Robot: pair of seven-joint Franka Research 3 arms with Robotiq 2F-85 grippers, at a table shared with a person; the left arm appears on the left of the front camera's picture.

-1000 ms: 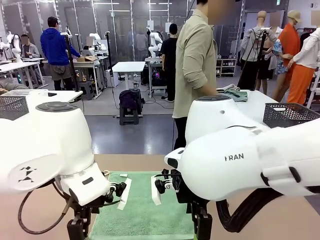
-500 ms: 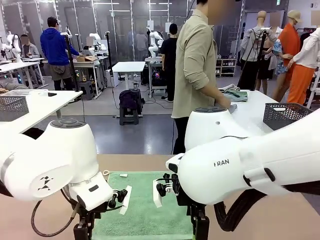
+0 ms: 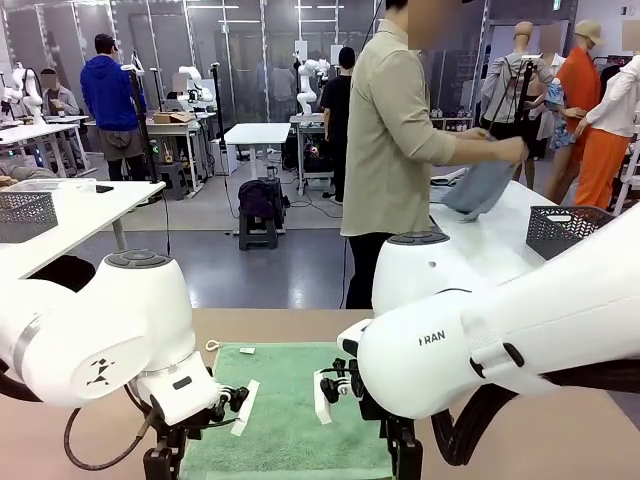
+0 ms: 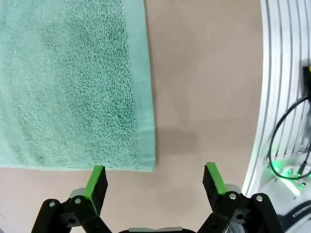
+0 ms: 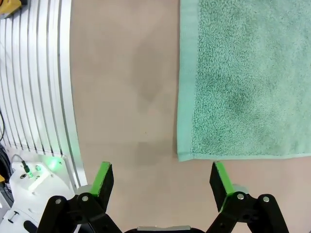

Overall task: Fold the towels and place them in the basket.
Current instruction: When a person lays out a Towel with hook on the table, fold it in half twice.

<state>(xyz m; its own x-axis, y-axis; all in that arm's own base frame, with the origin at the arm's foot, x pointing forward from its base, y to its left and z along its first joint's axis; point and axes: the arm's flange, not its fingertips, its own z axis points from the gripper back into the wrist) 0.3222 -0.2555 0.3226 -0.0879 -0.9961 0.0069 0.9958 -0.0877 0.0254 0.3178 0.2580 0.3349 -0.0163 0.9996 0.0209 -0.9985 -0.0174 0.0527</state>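
front | towel (image 3: 285, 410): you lose its 6 o'clock edge below the frame | 5 and 7 o'clock corners hidden behind right arm (image 3: 500, 340) and left arm (image 3: 120, 320) | wrist views: towel cut off at 12 o'clock

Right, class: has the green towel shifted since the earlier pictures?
No. The green towel lies where it did, its far edge equally near the table's far edge.

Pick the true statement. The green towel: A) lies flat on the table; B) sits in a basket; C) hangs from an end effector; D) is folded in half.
A: the green towel lies spread flat on the table, its near corners resting on the surface.
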